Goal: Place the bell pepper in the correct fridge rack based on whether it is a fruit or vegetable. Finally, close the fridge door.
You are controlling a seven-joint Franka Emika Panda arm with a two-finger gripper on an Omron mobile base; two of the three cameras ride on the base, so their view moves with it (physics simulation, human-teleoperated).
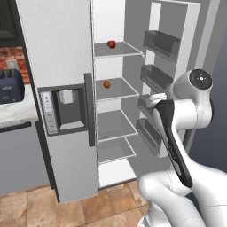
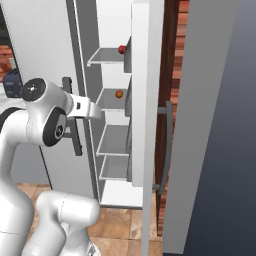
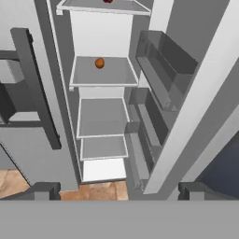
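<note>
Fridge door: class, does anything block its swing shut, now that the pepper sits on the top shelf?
Possibly the arm itself. The fridge door stands wide open, the bell pepper rests on the top shelf, and the open gripper hangs before the opening, probably in the door's path.

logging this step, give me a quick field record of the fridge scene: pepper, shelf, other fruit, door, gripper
pepper: small glossy red bell pepper resting on the top shelf
shelf: uppermost flat pale-grey fridge rack, holding the pepper
other fruit: small round orange fruit on the shelf just below
door: tall silver-grey right-hand fridge door wide open, dark bins facing inward
gripper: two-finger gripper open, holding nothing, outside the fridge facing the shelves
task left: closing the door
</note>
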